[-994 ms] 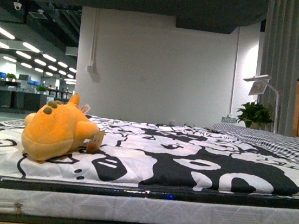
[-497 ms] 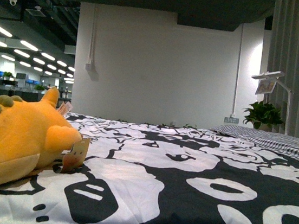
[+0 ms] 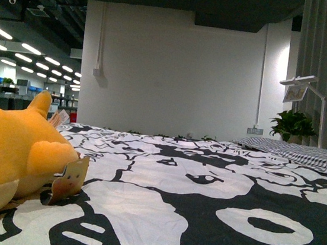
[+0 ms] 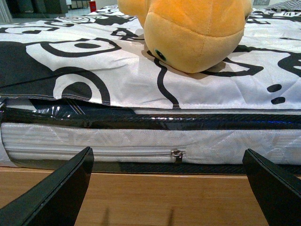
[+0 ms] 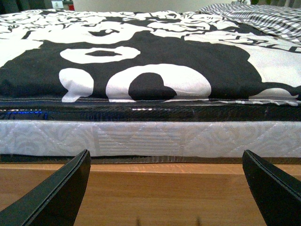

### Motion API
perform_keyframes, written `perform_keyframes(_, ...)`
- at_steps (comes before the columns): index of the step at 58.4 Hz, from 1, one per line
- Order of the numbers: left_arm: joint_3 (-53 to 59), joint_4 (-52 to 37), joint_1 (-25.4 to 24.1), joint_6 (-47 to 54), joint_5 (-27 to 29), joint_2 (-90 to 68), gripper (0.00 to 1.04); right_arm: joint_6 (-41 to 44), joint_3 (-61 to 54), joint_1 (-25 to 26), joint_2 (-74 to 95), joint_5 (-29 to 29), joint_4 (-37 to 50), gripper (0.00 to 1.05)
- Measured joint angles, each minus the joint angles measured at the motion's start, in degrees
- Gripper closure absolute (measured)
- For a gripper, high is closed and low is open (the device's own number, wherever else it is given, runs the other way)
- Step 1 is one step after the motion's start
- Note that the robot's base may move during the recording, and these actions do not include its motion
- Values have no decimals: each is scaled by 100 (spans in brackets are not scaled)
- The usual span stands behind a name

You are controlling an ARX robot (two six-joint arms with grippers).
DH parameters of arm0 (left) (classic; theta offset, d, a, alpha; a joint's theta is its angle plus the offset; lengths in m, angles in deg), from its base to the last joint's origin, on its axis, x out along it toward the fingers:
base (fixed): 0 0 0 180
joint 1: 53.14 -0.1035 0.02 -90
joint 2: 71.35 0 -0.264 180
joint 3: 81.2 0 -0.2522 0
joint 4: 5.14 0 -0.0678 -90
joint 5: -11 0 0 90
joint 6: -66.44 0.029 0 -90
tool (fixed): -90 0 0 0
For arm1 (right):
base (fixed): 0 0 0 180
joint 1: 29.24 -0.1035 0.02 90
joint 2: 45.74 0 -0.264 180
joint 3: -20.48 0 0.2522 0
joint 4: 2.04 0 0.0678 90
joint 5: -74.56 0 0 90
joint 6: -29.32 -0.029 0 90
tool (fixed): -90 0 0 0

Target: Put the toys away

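left fingers spread and empty, orange plush toy sits ahead of and above them, roughly centred in the gap, so they should rise over the mattress edge before closing on its body; right fingers also spread, empty.

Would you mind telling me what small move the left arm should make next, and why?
Probably lift the left end effector and ease it forward. Its jaws are open but level with the side of the mattress, while the plush toy lies higher, on the patterned cover, straight ahead near the edge.
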State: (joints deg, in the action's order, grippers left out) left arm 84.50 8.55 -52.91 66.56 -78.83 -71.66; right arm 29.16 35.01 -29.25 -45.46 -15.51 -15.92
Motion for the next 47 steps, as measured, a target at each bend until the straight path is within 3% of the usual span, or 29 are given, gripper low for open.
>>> perform_keyframes(47,0,15,4,-4,33,7,6,0,0,2,-4,-26,7,6)
